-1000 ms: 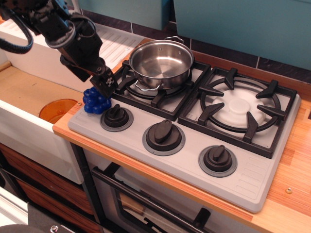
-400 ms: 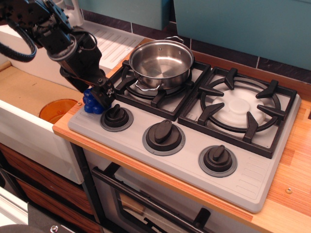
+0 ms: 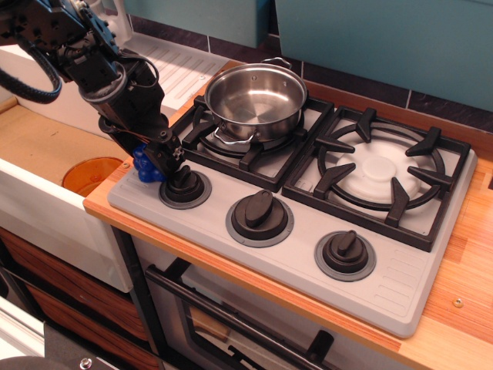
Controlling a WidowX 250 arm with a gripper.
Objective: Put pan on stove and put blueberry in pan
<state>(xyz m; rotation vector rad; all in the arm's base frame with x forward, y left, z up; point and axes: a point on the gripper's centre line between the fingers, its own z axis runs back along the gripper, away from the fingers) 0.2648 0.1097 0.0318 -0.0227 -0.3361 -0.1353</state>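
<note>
The pan (image 3: 256,99), a shiny steel pot with two loop handles, stands empty on the left burner of the light grey stove (image 3: 400,285). The blueberry (image 3: 143,166), a deep-blue bumpy cluster, lies at the stove's front-left corner beside the leftmost black knob (image 3: 185,187). My gripper (image 3: 160,158) is down on the blueberry and covers its right half; only its left part shows. The fingers (image 3: 168,154) are dark and close against the berry, and I cannot tell how the jaws stand or whether they grip it.
The right burner grate (image 3: 381,173) is bare. Two more black knobs (image 3: 259,216) sit along the stove's front. An orange disc (image 3: 91,174) lies in the sink to the left. A white drain rack (image 3: 181,65) is behind the arm, and a teal wall runs along the back.
My gripper has come down and slightly right, from just above the blueberry onto it, hiding more of the berry. The pan and the blueberry have not moved.
</note>
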